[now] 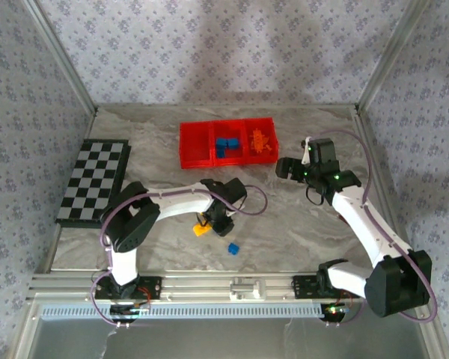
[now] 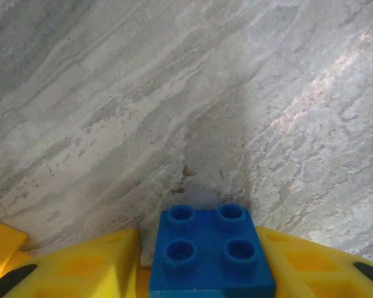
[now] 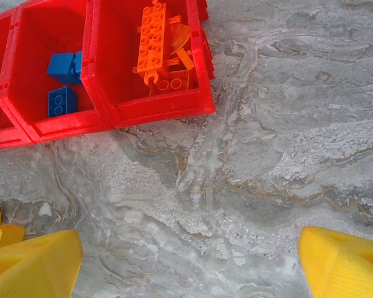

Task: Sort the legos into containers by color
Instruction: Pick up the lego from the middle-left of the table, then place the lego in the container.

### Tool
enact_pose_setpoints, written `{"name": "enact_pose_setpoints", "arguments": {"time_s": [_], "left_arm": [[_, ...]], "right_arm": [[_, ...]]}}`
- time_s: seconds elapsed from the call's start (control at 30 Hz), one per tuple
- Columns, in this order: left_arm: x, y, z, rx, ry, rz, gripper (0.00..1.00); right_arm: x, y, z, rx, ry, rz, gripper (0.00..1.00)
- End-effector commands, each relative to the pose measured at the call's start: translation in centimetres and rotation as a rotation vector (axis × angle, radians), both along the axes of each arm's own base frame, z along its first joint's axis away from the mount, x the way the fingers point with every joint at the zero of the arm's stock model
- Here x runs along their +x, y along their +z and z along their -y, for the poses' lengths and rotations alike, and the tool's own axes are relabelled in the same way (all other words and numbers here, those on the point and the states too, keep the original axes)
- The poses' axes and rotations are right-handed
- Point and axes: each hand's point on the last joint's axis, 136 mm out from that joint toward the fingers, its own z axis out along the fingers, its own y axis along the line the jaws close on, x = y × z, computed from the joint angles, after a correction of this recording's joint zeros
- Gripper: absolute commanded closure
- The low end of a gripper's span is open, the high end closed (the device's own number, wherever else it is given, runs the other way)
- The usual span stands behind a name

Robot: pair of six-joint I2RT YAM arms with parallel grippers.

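Observation:
A blue lego [image 2: 208, 254] with four studs sits on the table between my left gripper's [image 2: 199, 242] yellow fingers. The right finger [image 2: 298, 261] touches it, and a sliver of table shows by the left finger [image 2: 93, 264]. From above, that gripper [image 1: 223, 219] points down beside a yellow lego [image 1: 201, 229], with another blue lego [image 1: 233, 248] just in front. The red containers [image 1: 195, 160] stand at the back. Blue legos [image 3: 62, 99] lie in the middle one and orange legos [image 3: 158, 37] in the right one. My right gripper [image 3: 186, 273] hangs open over bare table near the containers [image 3: 143, 113].
A black-and-white checkered board [image 1: 96, 182] lies at the left edge of the table. Metal frame posts and patterned walls close in the sides and back. The right arm [image 1: 359, 217] reaches in from the front right.

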Motion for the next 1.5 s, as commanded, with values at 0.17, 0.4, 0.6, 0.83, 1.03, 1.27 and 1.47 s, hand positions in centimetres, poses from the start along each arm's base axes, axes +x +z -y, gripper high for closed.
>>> {"name": "enact_pose_setpoints", "arguments": {"time_s": [0.17, 0.4, 0.6, 0.83, 1.03, 1.27, 1.47], "left_arm": [[0.4, -0.3, 0.8, -0.002, -0.004, -0.001, 0.65], [1.6, 2.2, 1.0, -0.064, 0.038, 0.052, 0.73], [4.0, 5.8, 0.8, -0.18, 0.13, 0.118, 0.75], [8.0, 9.4, 0.1, -0.28, 0.244, 0.206, 0.78], [11.9, 12.0, -0.3, -0.316, 0.34, 0.276, 0.78], [17.0, 14.7, 0.0, -0.387, 0.458, 0.353, 0.78], [22.1, 15.5, 0.9, -0.424, 0.55, 0.433, 0.78]], "right_arm": [[-1.0, -0.2, 0.7, 0.007, -0.017, -0.023, 0.08], [-1.0, 0.0, 1.0, 0.01, -0.025, -0.019, 0.08], [-0.8, 0.1, 1.1, 0.012, -0.033, -0.011, 0.08], [-0.9, 0.2, 1.2, 0.015, -0.04, -0.012, 0.08], [-1.1, 0.3, 1.3, 0.02, -0.04, -0.011, 0.08], [-1.3, -0.4, 1.1, 0.038, -0.04, -0.031, 0.08], [-1.7, -0.9, 1.0, 0.044, -0.039, -0.046, 0.08]]}}
